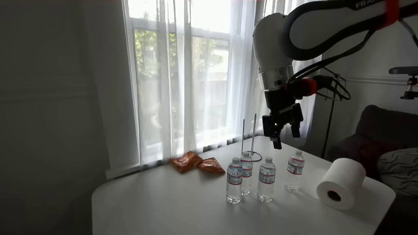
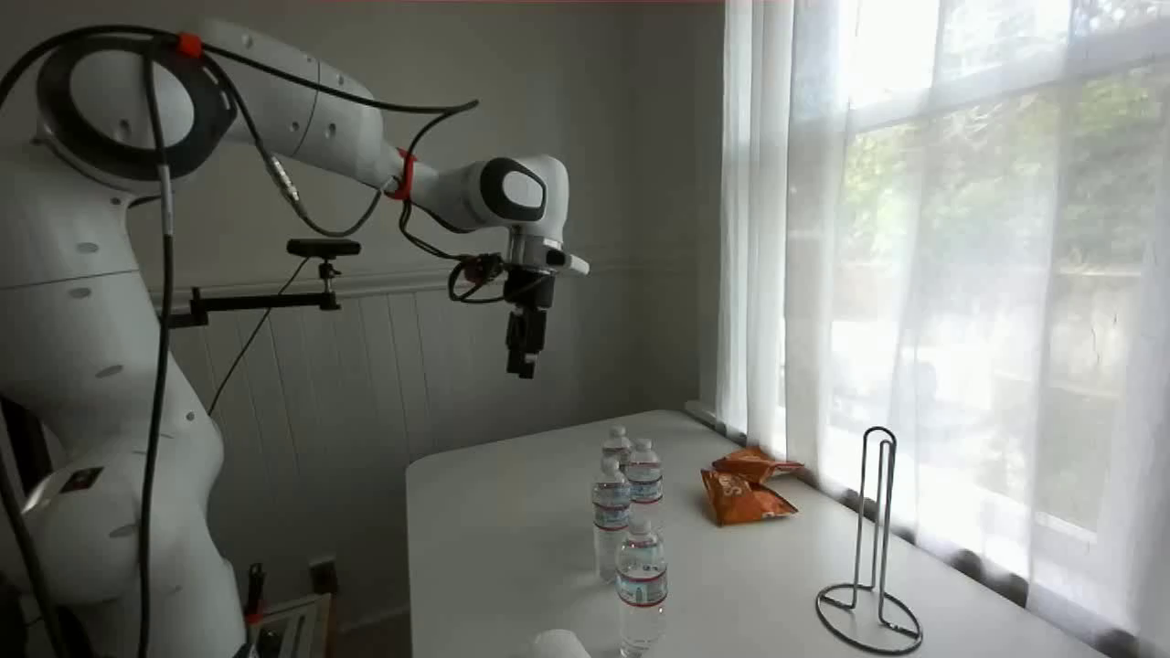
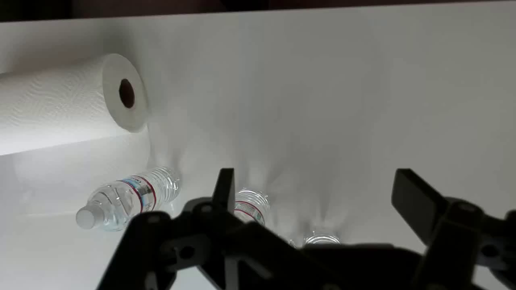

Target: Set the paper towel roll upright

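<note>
Two jaws, spread wide, above table [image 3: 314, 104]

On my arm [image 1: 315, 31], in an exterior view, I read the pale capitals FRAN, the rest of the word not showing clearly. An orange bag [image 2: 751, 503] on the worktop [image 2: 503, 530] bears pale letters that lie askew and are too blurred for me to spell out. The bottle labels [image 1: 234, 176] carry print too small for me to read in any view.
</note>
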### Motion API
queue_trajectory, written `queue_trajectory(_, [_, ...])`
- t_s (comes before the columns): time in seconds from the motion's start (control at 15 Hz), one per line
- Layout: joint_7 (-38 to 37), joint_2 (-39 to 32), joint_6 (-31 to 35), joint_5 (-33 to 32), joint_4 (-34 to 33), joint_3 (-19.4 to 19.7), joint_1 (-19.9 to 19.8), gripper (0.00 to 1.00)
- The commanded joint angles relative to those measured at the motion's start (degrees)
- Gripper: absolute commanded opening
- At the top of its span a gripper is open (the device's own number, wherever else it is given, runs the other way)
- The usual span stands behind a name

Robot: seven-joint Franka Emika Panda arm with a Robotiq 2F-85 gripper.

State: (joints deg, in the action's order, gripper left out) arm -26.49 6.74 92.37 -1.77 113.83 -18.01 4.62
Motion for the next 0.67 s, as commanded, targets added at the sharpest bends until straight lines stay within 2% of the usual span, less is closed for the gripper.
queue_trajectory(0.0, [-0.21, -0.14, -0.18, -0.21, -0.17, 1.88, 2.01, 1.00])
queue_trajectory(0.27, [-0.21, -0.14, -0.18, -0.21, -0.17, 1.88, 2.01, 1.00])
queue_trajectory(0.6, [-2.31, 0.86, 2.04, -8.06, 6.92, 3.10, 1.74, 1.00])
